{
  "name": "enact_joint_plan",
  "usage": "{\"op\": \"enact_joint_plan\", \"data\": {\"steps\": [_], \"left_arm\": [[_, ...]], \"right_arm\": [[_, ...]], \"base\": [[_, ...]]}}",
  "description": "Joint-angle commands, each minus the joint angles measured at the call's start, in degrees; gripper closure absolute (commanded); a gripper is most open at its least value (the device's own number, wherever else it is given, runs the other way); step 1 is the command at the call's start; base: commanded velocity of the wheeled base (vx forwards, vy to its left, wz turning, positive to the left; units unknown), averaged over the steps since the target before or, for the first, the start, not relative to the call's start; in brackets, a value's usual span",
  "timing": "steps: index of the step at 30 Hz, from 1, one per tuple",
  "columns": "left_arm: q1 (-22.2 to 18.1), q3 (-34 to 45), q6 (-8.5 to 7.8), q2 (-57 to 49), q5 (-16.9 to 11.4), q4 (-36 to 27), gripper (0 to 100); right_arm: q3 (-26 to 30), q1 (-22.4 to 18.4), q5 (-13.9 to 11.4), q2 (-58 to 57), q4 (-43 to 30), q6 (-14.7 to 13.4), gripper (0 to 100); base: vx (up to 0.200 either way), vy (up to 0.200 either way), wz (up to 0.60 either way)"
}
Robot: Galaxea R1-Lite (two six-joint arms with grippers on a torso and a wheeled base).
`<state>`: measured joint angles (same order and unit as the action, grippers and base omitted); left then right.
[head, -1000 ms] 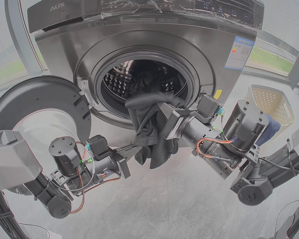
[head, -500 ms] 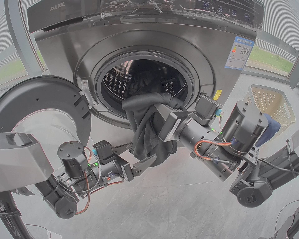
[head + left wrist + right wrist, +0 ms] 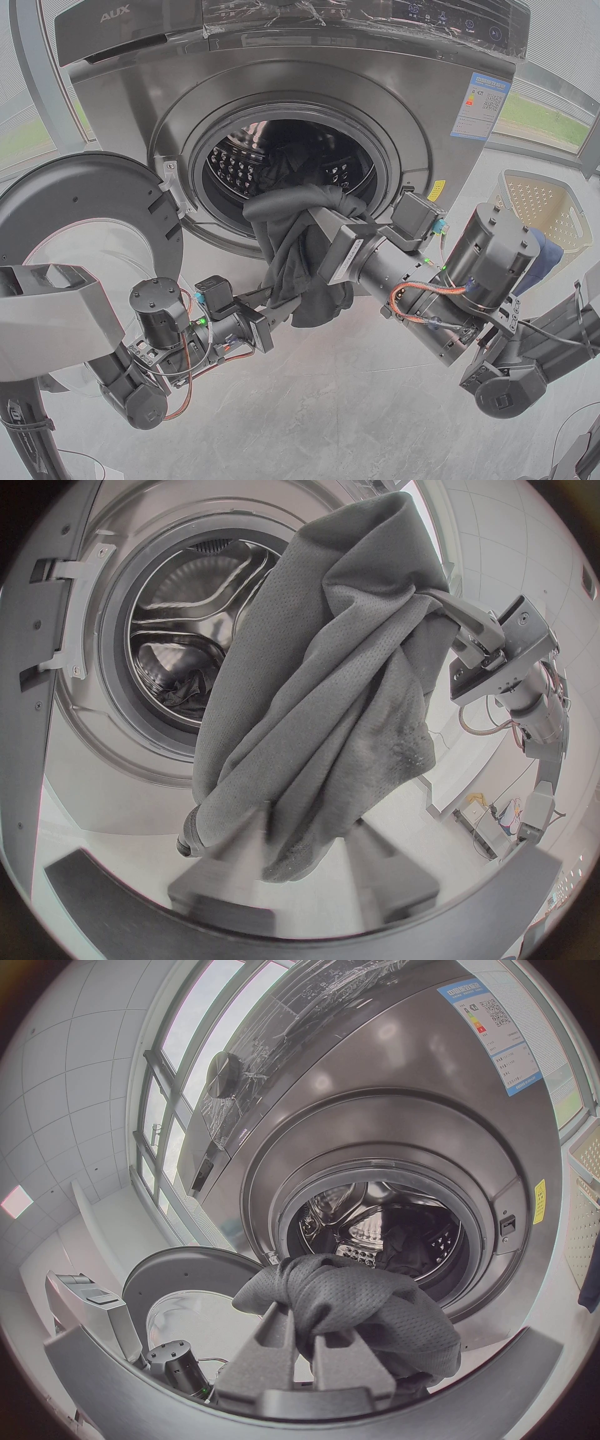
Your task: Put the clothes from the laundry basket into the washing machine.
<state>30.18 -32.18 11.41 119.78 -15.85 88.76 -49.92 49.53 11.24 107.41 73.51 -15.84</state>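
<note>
The right gripper (image 3: 317, 217) was clamped on the dark garment (image 3: 287, 262), which hung before the washing machine (image 3: 375, 94) opening's lower edge. The left gripper (image 3: 284, 305) was released, its fingers straddling the garment's bottom.

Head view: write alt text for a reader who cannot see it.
The right gripper holds a dark garment at the open mouth of the washing machine, the cloth hanging down outside the drum. The left gripper is open around the cloth's lower end. A laundry basket holding a blue item stands to the right.
</note>
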Motion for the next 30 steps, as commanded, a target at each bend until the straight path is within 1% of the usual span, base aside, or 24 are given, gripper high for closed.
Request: {"op": "enact_joint_plan", "data": {"steps": [1,8,11,15,19,21,25,26,30], "left_arm": [[-0.04,-1.22,0.19,0.89,0.12,0.01,100],[0.31,-2.09,0.28,1.15,0.03,0.01,100],[1.19,-0.78,0.19,-1.75,-0.06,0.01,100],[2.34,3.88,0.10,-7.11,-0.41,0.01,100],[2.60,8.45,-0.07,-11.94,-0.68,0.01,100],[2.60,9.77,-0.07,-14.14,-0.76,0.01,100],[3.39,11.70,0.10,-18.62,-1.12,-0.17,100],[3.39,11.70,0.10,-18.62,-1.12,-0.17,100],[4.62,12.67,0.28,-21.17,-1.12,-0.34,100]], "right_arm": [[0.00,0.04,0.01,-0.01,0.06,0.02,100],[0.53,0.04,0.01,-0.10,0.06,0.02,100],[1.23,-1.01,0.01,-0.10,0.06,0.02,100],[1.49,-2.33,0.10,0.17,0.06,0.10,100],[1.49,-3.30,0.01,0.69,0.06,0.63,100],[1.49,-4.09,-0.08,0.96,0.06,1.25,100],[1.40,-4.79,-0.25,1.84,1.11,1.42,100],[1.40,-4.79,-0.25,1.84,1.11,1.42,0],[1.49,-4.35,-0.43,2.80,1.55,1.42,0]], "base": [[0.000,0.000,0.00],[0.000,0.000,0.00],[0.000,0.000,0.00],[0.000,0.000,0.00],[0.000,0.000,0.00],[0.000,0.000,0.00],[0.000,0.000,0.00],[0.000,0.000,0.00],[0.000,0.000,0.00]]}}
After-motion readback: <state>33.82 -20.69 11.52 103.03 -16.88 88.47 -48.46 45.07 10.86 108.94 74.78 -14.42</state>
